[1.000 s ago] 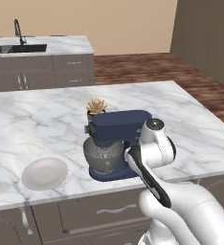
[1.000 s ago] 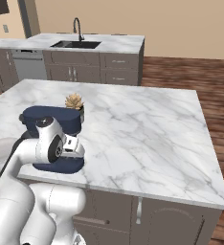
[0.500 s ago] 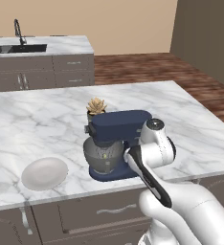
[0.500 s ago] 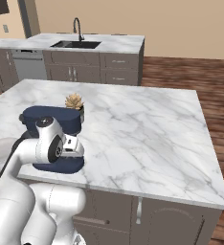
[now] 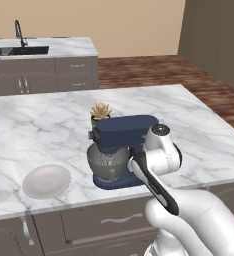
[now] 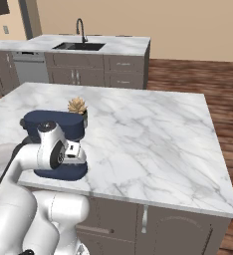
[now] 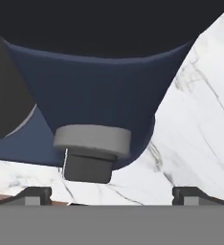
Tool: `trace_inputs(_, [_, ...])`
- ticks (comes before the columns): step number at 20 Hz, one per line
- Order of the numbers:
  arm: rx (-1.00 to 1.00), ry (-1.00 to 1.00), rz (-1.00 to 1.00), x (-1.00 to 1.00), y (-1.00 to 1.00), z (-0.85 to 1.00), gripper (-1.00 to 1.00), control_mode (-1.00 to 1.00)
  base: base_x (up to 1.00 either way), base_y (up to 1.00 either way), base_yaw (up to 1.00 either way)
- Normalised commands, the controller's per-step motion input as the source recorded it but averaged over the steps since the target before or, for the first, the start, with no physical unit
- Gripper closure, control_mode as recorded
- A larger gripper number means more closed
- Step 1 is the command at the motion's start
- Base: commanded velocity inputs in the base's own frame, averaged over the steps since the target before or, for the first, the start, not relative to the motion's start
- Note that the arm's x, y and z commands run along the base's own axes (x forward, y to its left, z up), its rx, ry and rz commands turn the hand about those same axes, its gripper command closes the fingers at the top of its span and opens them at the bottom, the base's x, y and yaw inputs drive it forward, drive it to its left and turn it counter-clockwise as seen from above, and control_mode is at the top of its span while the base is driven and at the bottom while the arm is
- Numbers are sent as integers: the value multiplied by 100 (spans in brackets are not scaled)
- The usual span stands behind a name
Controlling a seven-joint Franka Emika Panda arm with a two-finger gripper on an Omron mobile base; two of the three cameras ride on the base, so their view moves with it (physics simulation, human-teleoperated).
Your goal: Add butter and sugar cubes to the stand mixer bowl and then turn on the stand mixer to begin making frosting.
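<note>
The navy-blue stand mixer [image 5: 125, 131] stands near the island's front edge, its grey metal stand mixer bowl [image 5: 107, 163] under the head. In the hand view, the mixer's small grey side knob [image 7: 92, 139] sits just ahead of my gripper [image 7: 114, 195]. The jaws are open wide, one fingertip on each side of the knob and short of it, with nothing between them. My hand [image 6: 73, 153] hovers low at the mixer's right side. The bowl [image 7: 6, 95] shows dark at the left of the hand view. The butter and the sugar cubes show faintly inside the bowl.
A white plate [image 5: 46, 181] lies left of the mixer near the front edge. A small potted succulent [image 5: 100, 111] stands right behind the mixer. A second counter with a sink [image 5: 20, 50] runs along the far wall. Bare marble [image 6: 153, 134] stretches right of the mixer.
</note>
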Motion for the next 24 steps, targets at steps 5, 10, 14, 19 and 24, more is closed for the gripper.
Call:
trace_inputs(5, [0, 1, -1, 1, 11, -15, -100, -100, 0, 0, 0])
trace_inputs(10, [0, -4, -8, 15, -7, -2, -100, -100, 0, 0, 0])
trace_inputs(14, [0, -10, -9, 16, -17, 0, -100, -100, 0, 0, 0])
trace_inputs(19, [0, -12, -8, 5, -27, 0, -100, -100, 0, 0, 0])
trace_inputs(24, [0, -11, -8, 0, -44, 0, -100, -100, 0, 0, 0])
